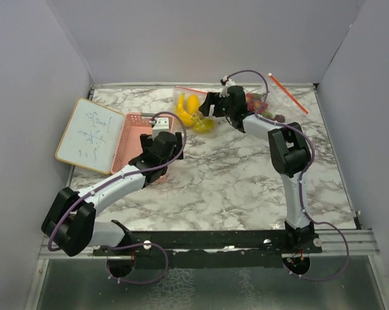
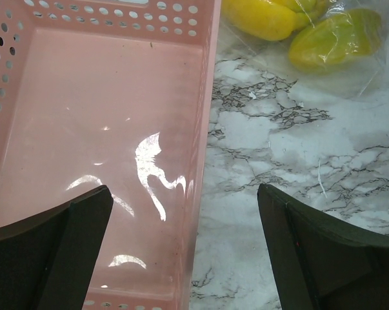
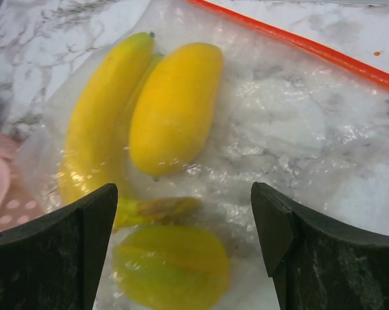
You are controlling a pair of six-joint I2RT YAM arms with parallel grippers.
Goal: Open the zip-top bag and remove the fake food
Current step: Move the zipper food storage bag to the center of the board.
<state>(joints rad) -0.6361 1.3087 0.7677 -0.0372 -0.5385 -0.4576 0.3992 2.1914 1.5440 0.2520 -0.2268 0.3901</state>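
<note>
The clear zip-top bag (image 3: 278, 129) lies on the marble with its red zip strip (image 3: 297, 42) along the far side. Inside it sits fake food: a yellow banana (image 3: 94, 123), a yellow lemon-like piece (image 3: 175, 106) and a yellow-green piece (image 3: 171, 268). My right gripper (image 3: 181, 239) hangs open just above the yellow-green piece, holding nothing. In the top view the yellow food (image 1: 193, 111) lies left of that gripper (image 1: 210, 104), and red pieces (image 1: 259, 103) lie behind its arm. My left gripper (image 2: 184, 245) is open and empty, straddling the right wall of the pink basket (image 2: 204, 129).
The pink slotted basket (image 1: 133, 129) stands left of centre, with a small whiteboard (image 1: 89, 134) beside its left side. Grey walls close in the table on three sides. Another red zip strip (image 1: 288, 92) lies at the back right.
</note>
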